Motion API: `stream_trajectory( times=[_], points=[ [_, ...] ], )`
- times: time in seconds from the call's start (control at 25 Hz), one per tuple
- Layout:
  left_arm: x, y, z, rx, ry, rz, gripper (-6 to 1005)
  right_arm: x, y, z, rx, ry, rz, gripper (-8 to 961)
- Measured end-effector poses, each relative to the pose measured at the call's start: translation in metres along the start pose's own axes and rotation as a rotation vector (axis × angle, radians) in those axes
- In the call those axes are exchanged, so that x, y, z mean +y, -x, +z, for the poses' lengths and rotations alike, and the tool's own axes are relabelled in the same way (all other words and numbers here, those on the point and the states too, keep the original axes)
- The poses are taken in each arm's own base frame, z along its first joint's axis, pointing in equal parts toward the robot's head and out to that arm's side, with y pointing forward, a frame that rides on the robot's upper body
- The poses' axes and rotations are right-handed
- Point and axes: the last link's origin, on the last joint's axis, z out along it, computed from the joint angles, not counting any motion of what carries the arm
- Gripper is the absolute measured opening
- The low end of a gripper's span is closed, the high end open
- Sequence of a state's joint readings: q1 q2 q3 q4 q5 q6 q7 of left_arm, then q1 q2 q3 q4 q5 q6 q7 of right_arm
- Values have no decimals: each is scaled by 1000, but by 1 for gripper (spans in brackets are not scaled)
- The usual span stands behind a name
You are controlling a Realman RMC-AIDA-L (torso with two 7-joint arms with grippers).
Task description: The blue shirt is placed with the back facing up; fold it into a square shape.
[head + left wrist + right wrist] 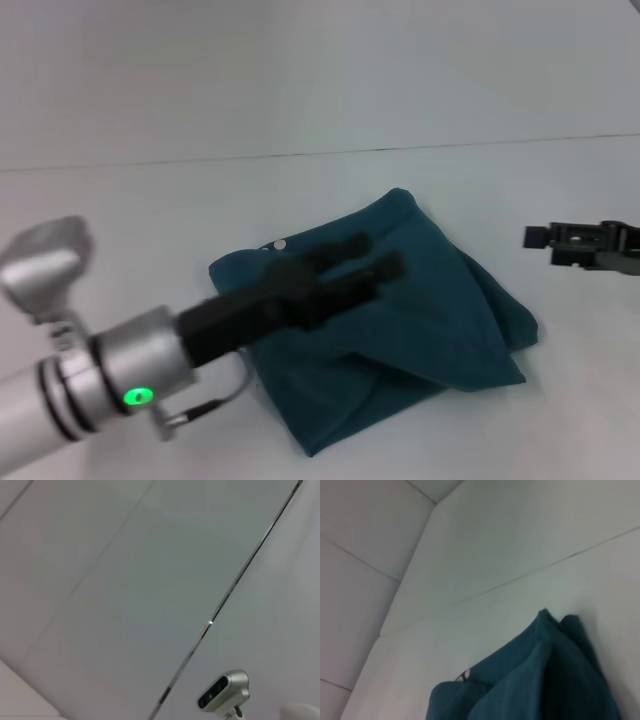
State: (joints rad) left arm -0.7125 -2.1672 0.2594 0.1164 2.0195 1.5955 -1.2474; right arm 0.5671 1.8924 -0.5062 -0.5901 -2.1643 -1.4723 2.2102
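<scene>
Blue shirt (400,320) lies folded beneath the left claw (375,255), prongs apparently apart; right claw (545,240) off beside.

The left arm reaches forward from the lower left with its left gripper (372,255) fingers spread apart, while the right gripper (545,240) hangs at the right edge, well apart.

Soft, even, cool light falls on the white table (420,170), with no glare. The blue shirt (420,300) casts faint shadows at its edges. The left gripper (378,256) looks motion-blurred; both wrist views are hazy.
</scene>
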Motion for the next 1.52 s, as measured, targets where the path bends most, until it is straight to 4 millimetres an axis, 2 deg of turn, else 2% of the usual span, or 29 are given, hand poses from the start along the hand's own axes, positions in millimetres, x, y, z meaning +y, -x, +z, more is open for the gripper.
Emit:
stream_trajectory(
  times=[0.32,0.6,0.92,1.32,1.52],
  points=[
    [-11,-18,-52,-108,-67,138,782,11,-2,35,89,1,47,904],
    [-13,-28,-77,-286,-61,266,781,15,-8,60,128,-25,91,903],
    [-15,-28,-83,-330,-70,289,781,16,-17,74,133,-35,118,902],
    [-15,-27,-84,-372,-69,297,780,8,-14,72,89,-80,110,901],
    [-15,-26,-83,-369,-68,295,780,10,-14,78,95,-88,97,901]
  ],
)
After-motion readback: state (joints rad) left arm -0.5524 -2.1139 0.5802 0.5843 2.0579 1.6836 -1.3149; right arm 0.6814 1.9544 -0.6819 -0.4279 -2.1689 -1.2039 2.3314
